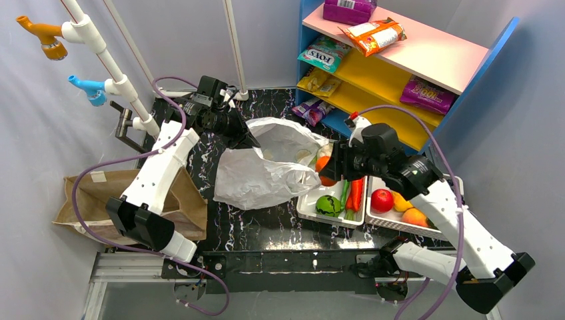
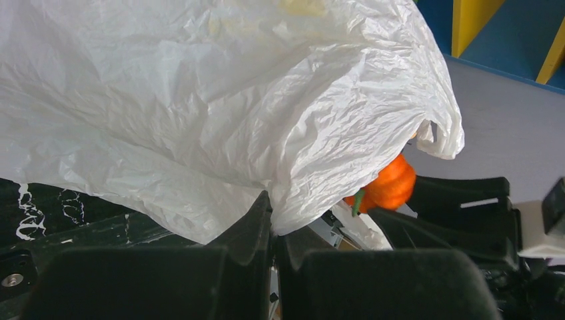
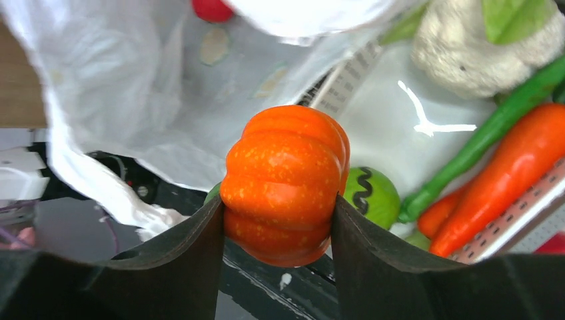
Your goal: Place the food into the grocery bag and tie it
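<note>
Pinching the ribbed orange pumpkin (image 3: 286, 180) by its sides, the right fingers (image 3: 186, 267) hold it at the open mouth of the white plastic bag (image 1: 256, 173), above the left edge of a white tray (image 1: 308, 208). The left fingers (image 2: 243, 233) are pressed together on the bag's rim, holding that side up off the black marbled counter (image 1: 266, 230). The rest of the bag lies crumpled on it.

You had a brown paper bag (image 1: 93, 197) lying at the left edge of the black marbled table (image 1: 266, 227). A shelf unit (image 1: 426, 50) at far right carried an orange snack packet (image 1: 375, 35).
</note>
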